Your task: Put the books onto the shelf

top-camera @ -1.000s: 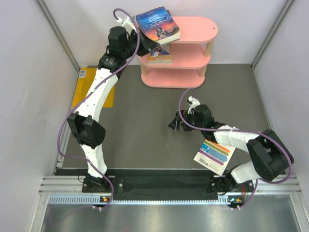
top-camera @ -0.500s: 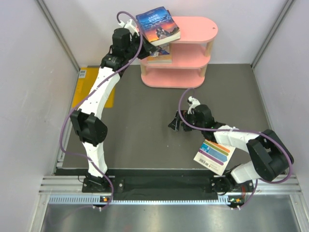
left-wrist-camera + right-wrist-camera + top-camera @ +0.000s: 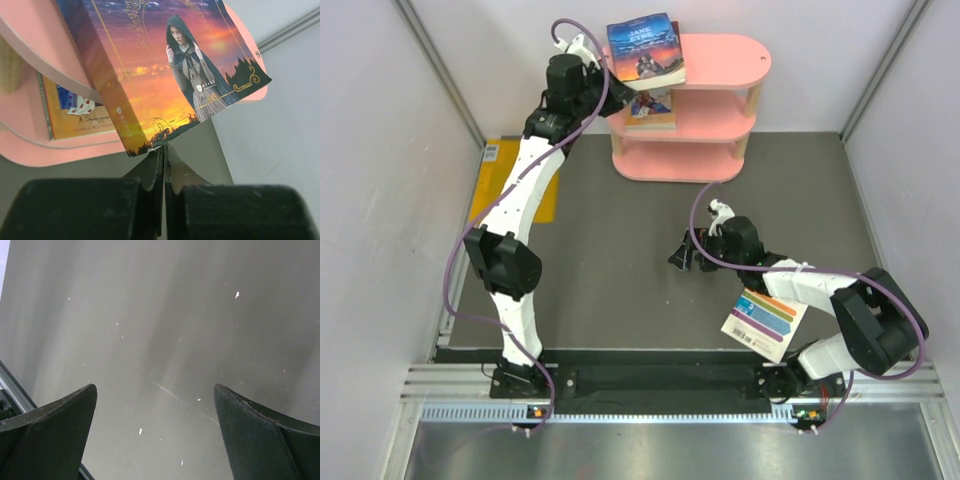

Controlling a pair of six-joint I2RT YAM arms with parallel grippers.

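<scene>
With the left jaws shut on a corner of the blue sunset book (image 3: 170, 80), which is overhanging the shelf (image 3: 725, 48) top, we are aiming to slide it fully inboard before releasing, while the right jaws are gaping wide open and empty

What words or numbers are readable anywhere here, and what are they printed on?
"JANE", with a second word below it too small to be sure of: cover of the blue sunset book, top view.
"A Shakespe...", cut off by the blue book's edge: orange book on the middle board of the shelf.
Author line beneath that: too blurred to read.
White striped book: print too small to read.
</scene>
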